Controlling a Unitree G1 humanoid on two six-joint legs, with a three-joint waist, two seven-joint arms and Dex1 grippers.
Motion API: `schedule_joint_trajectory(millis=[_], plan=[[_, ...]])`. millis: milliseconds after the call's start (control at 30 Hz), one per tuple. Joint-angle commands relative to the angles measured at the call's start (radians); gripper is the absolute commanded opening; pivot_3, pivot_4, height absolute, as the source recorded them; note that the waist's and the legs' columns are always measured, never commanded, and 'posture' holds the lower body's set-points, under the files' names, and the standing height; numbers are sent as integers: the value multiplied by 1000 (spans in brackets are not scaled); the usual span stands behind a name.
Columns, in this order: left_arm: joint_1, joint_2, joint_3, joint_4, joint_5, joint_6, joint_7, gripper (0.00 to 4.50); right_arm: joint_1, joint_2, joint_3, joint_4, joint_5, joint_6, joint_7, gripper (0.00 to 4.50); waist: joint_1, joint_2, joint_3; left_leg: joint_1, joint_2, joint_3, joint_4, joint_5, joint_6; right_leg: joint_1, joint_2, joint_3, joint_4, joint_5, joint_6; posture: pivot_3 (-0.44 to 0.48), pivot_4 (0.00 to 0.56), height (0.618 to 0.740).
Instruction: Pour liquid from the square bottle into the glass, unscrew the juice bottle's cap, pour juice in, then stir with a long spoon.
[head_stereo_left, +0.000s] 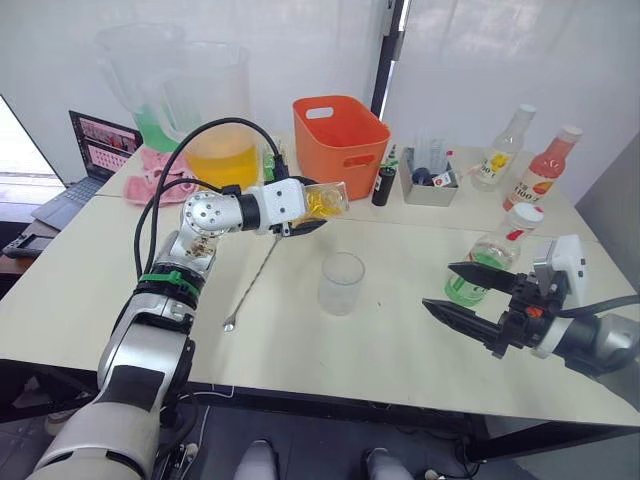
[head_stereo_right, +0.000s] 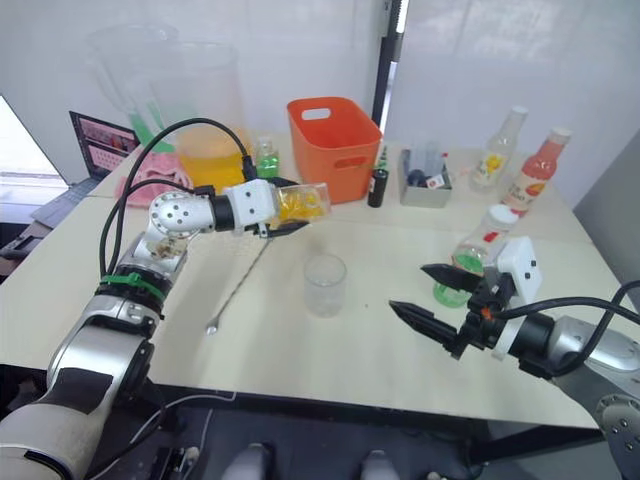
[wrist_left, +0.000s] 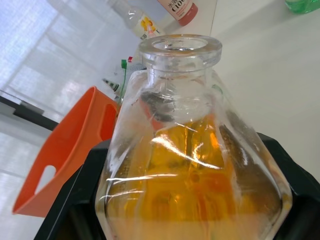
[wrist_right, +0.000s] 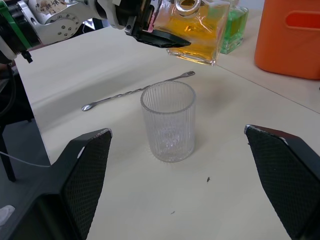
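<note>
My left gripper (head_stereo_left: 314, 208) is shut on the square bottle (head_stereo_left: 328, 200). The bottle holds orange liquid and lies tipped on its side in the air, its open mouth (wrist_left: 180, 46) pointing toward the glass from behind and to the left. The ribbed glass (head_stereo_left: 341, 283) stands empty at mid-table. A long spoon (head_stereo_left: 252, 282) lies flat to the left of the glass. At the right, a capped juice bottle (head_stereo_left: 492, 258) with green liquid stands just behind my open right gripper (head_stereo_left: 438, 286), whose fingers (wrist_right: 86, 175) point at the glass from some distance.
An orange bin (head_stereo_left: 340, 130) stands behind the glass, with a pitcher of orange liquid (head_stereo_left: 222, 150) to its left. A grey tray (head_stereo_left: 430, 188) and a small dark bottle (head_stereo_left: 383, 186) sit to its right. Two tall bottles (head_stereo_left: 503, 150) (head_stereo_left: 545, 172) stand back right. A laptop (head_stereo_left: 85, 160) is far left.
</note>
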Motion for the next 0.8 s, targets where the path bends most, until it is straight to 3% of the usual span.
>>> schedule_joint_trajectory(millis=[33, 367, 800], plan=[[-63, 0, 17, -31, 20, -94, 89, 2828, -13, -6, -21, -13, -7, -20, -8, 4500, 0, 0, 0, 0, 0, 0, 0, 0, 0, 0, 0, 0, 0, 0, 0, 0, 150, 740], [-41, -21, 6, 74, 84, -261, 239, 2828, -18, 2, -12, -3, -9, -17, -16, 4500, 0, 0, 0, 0, 0, 0, 0, 0, 0, 0, 0, 0, 0, 1, 2, 0, 150, 740], [-40, 13, -73, 159, 275, -455, 457, 2828, -80, 45, 71, -6, -31, -16, -72, 4500, 0, 0, 0, 0, 0, 0, 0, 0, 0, 0, 0, 0, 1, 1, 2, 0, 150, 740]])
